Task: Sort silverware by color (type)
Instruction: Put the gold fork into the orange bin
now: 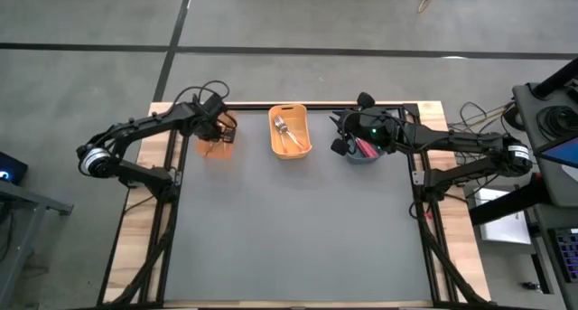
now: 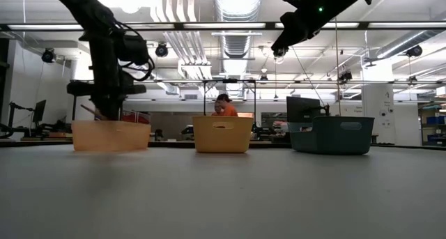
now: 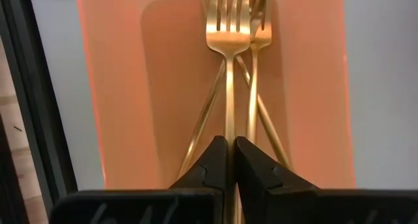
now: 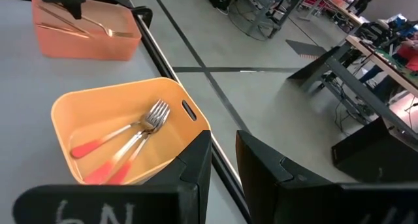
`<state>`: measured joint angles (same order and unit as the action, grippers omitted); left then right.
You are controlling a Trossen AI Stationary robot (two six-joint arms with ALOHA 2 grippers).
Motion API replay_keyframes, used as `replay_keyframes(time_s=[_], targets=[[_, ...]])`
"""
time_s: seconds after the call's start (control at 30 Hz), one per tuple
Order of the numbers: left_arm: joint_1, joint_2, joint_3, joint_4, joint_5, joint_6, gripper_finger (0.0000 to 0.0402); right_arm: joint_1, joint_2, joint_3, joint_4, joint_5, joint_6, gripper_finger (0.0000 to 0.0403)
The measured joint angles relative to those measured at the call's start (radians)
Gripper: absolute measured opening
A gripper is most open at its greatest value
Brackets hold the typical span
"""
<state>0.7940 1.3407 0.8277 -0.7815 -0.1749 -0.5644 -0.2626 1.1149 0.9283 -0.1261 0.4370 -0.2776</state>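
The grey matte surface lies bare and wide toward its near edge; three small bins line its far edge. The left gripper, pressed together, pinches a slim gold fork over the translucent orange bin, where more gold forks lie crossed. The right gripper hangs above the dark blue-grey bin, fingers slightly parted, holding nothing visible. The yellow-orange bin holds silver-tined forks with orange handles. Some partial lettering is legible on the right gripper
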Motion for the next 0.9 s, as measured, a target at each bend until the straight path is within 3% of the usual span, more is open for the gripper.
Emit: replay_keyframes(time_s=[0.9], targets=[[0.0, 0.0, -0.039, 0.002, 0.009, 0.005, 0.0008, 0.0, 0.0, 0.0, 0.0, 0.0, -0.003, 0.0063]])
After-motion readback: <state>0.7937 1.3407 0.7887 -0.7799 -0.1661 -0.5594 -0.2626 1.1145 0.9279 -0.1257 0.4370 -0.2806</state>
